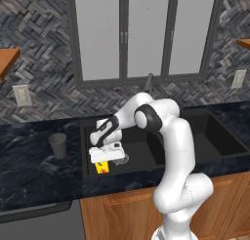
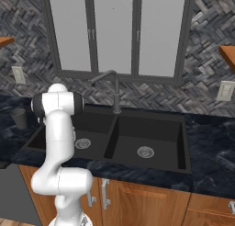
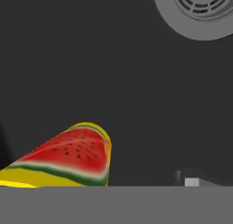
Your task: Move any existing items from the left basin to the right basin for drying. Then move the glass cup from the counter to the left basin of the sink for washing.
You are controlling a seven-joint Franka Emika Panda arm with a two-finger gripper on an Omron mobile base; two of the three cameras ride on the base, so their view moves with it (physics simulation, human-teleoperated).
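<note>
The existing item (image 1: 102, 168) is a small yellow package with a watermelon slice printed on it, lying on the floor of the left basin (image 1: 139, 151) at its front left. My gripper (image 1: 104, 162) hangs just above it, jaws open and pointing down, nothing held. One fingertip (image 3: 191, 180) shows to the right of the package, apart from it. The silver drain (image 3: 200, 9) lies further along the basin floor. The glass cup (image 1: 58, 145) (image 2: 19, 118) stands upright on the counter (image 1: 29, 170), left of the sink (image 2: 111, 138). The right basin (image 2: 147, 133) holds only its drain.
A slim dark faucet (image 2: 114, 89) rises behind the sink's divider, in front of the window. Wall outlets (image 1: 21, 94) (image 2: 226, 90) sit on the backsplash. Wooden cabinet fronts (image 2: 137, 197) run below the counter. My arm's elbow (image 1: 151, 118) reaches over the left basin.
</note>
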